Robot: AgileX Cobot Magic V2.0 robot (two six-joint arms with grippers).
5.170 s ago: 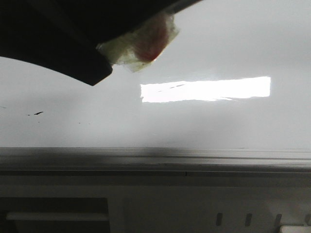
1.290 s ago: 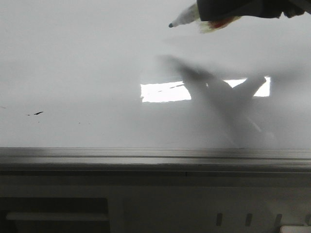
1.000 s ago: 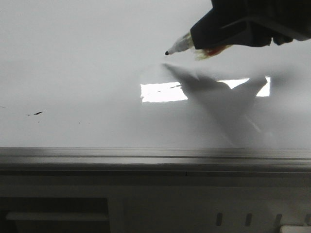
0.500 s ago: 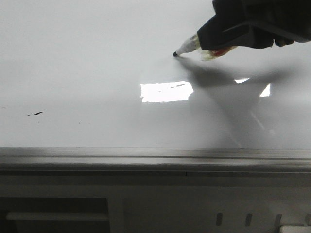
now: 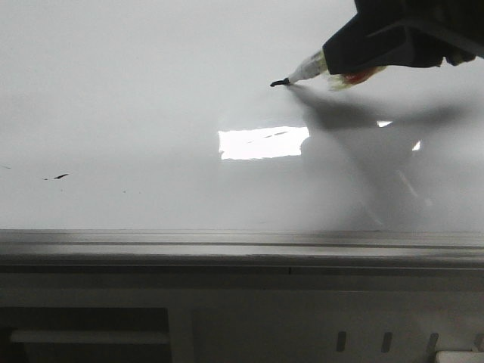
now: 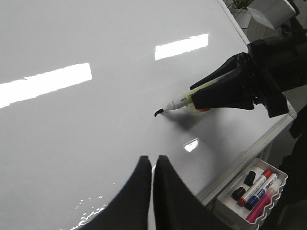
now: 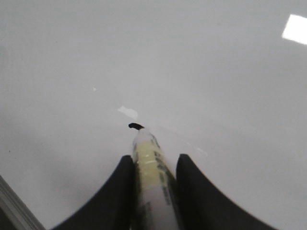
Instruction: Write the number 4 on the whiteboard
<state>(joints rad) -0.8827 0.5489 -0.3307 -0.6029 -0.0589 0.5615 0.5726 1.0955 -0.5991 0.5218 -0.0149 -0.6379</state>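
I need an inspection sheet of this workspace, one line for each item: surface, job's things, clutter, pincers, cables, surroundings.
Surface: whiteboard, glossy, with bright light reflections; grey edge rail along its near side.
Job's things: marker with its tip on the board; only a short black stroke of the number 4 is drawn.
Clutter: small dark specks on the board's left part.
Pincers: right pincer shut on the marker; left pincer shut, holding nothing, above the board.
Cables: nothing seen.
Surroundings: white tray beside the board's edge, holding spare markers and loose caps.
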